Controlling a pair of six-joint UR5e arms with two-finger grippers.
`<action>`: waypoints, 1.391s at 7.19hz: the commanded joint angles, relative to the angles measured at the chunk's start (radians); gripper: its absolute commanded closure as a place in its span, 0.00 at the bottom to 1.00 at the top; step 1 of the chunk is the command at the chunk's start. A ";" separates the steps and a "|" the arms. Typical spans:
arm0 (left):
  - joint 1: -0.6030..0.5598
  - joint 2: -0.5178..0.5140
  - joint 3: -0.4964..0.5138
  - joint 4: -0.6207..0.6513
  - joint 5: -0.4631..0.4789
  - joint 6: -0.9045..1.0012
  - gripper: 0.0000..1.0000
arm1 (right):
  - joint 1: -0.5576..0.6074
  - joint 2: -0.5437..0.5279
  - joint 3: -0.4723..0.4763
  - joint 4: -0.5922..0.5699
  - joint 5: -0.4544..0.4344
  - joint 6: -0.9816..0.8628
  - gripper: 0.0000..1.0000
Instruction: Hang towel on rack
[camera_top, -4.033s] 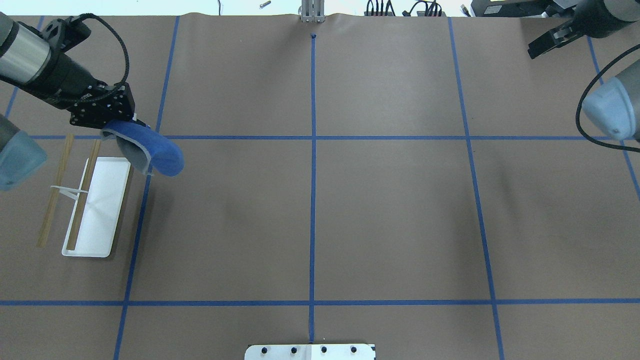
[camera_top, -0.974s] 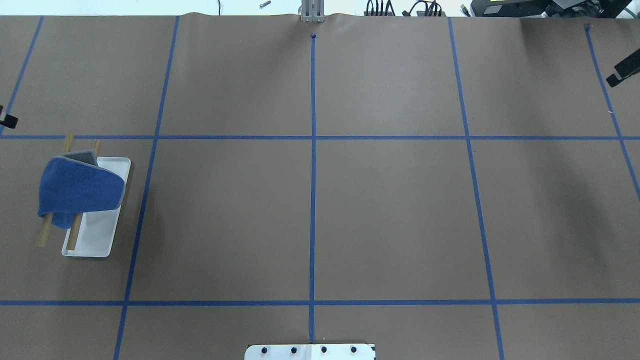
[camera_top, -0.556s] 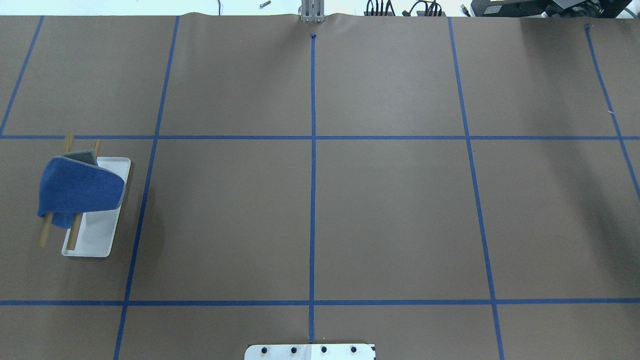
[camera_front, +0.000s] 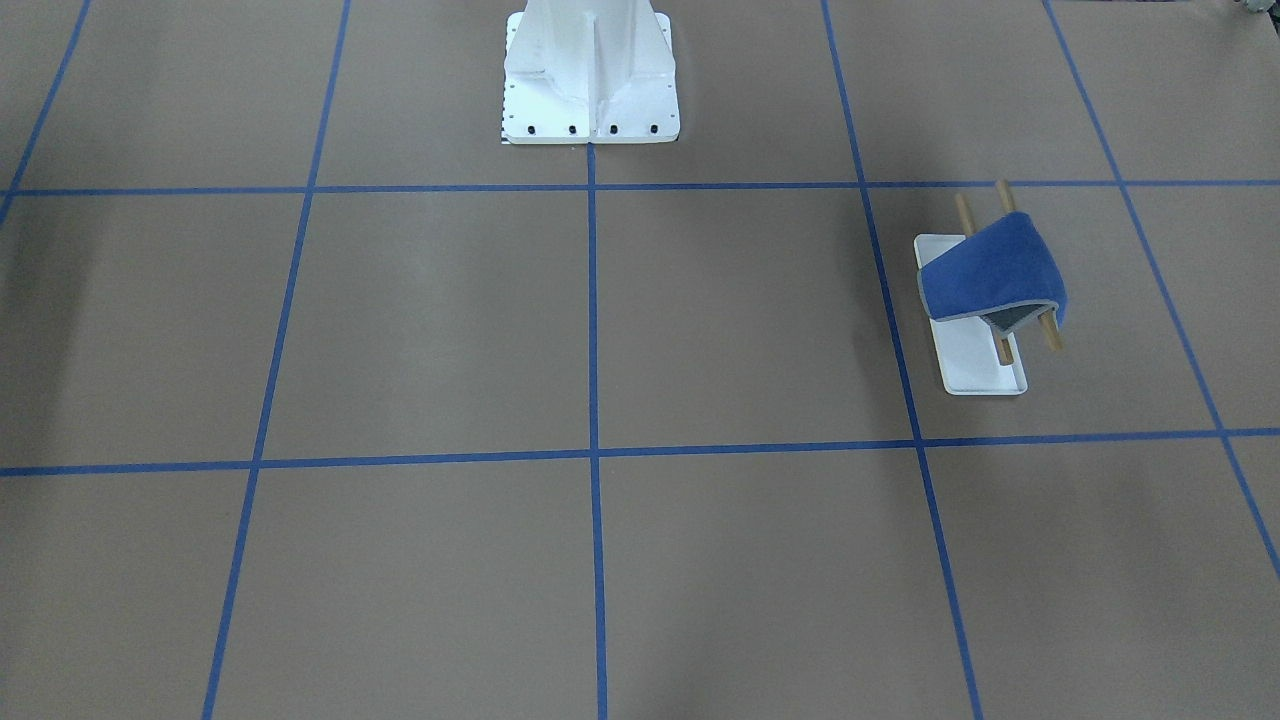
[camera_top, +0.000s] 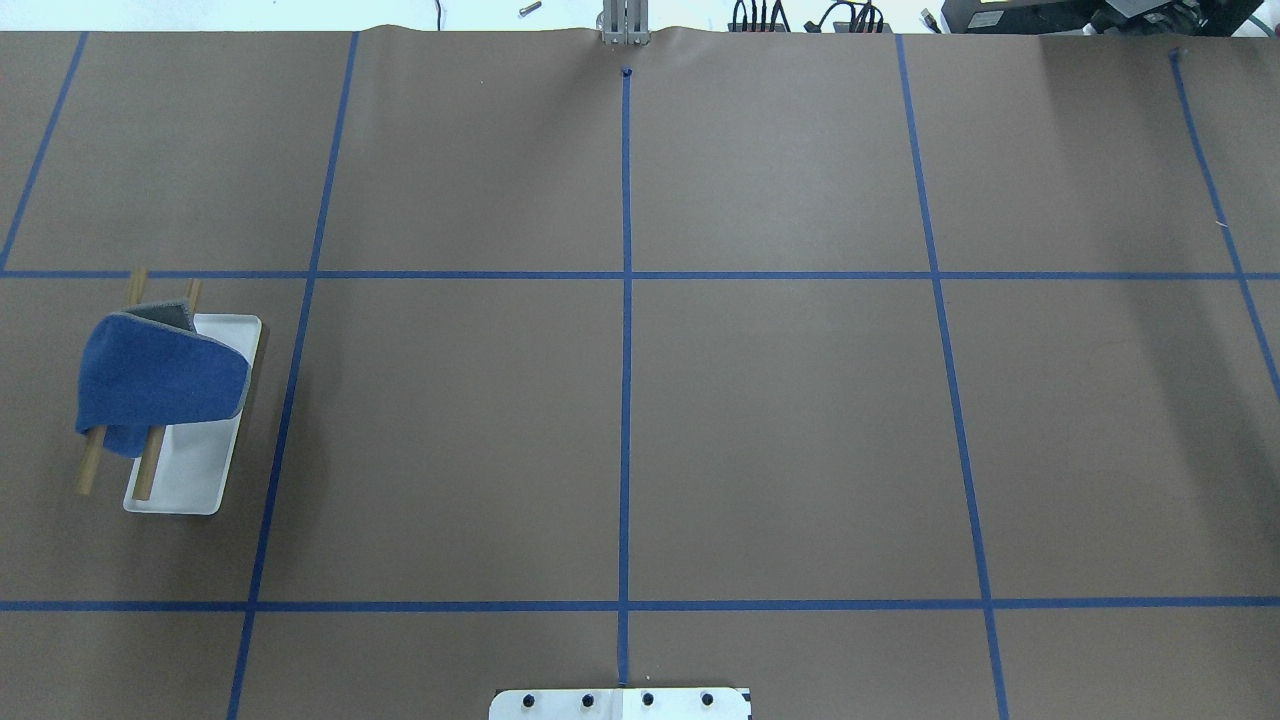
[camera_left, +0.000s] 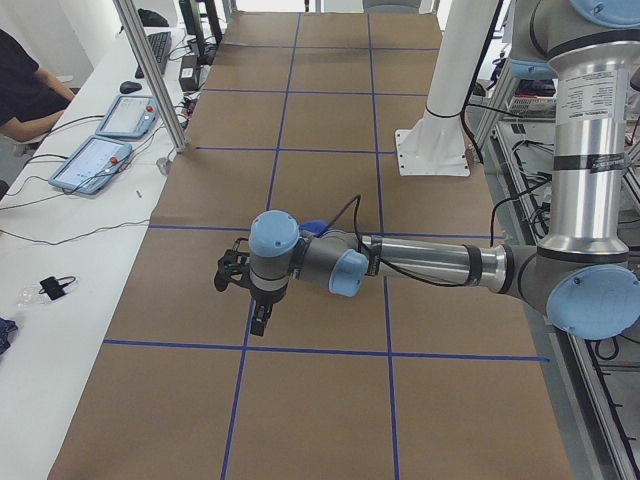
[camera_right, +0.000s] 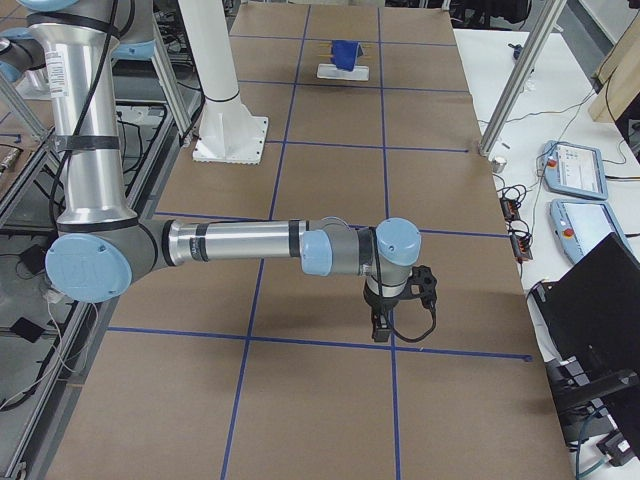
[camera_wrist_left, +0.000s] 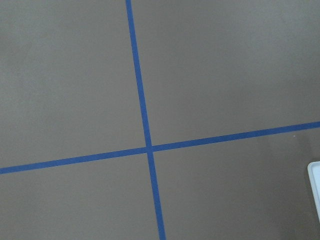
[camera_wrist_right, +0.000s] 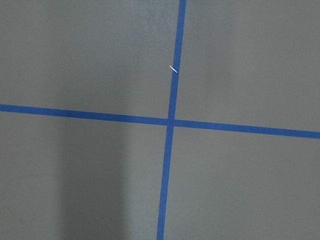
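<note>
The royal-blue towel hangs over both tan wooden rods of the rack, its grey underside showing at the far end. The rack's white tray base sits at the table's left. In the front view the towel covers the rods above the tray. It also shows far off in the right side view. No gripper touches it. The left gripper and the right gripper point down over bare table; I cannot tell if either is open or shut.
The large white bolted pedestal stands at the robot's side of the table. Blue tape lines grid the brown table cover. A corner of the tray shows in the left wrist view. Operators' tablets lie beside the table.
Four seconds ago the left gripper held the towel beside the rack; now the towel lies over the rods. Both arms have left the overhead view since four seconds ago.
</note>
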 joint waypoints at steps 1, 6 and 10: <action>-0.002 0.009 0.052 -0.014 0.009 0.011 0.01 | 0.038 -0.034 0.006 -0.040 0.017 0.003 0.00; -0.026 -0.003 0.068 0.019 0.003 -0.001 0.01 | 0.044 -0.060 0.030 -0.035 0.034 0.006 0.00; -0.026 -0.015 0.071 0.027 0.006 -0.001 0.01 | 0.044 -0.059 0.032 -0.033 0.032 0.006 0.00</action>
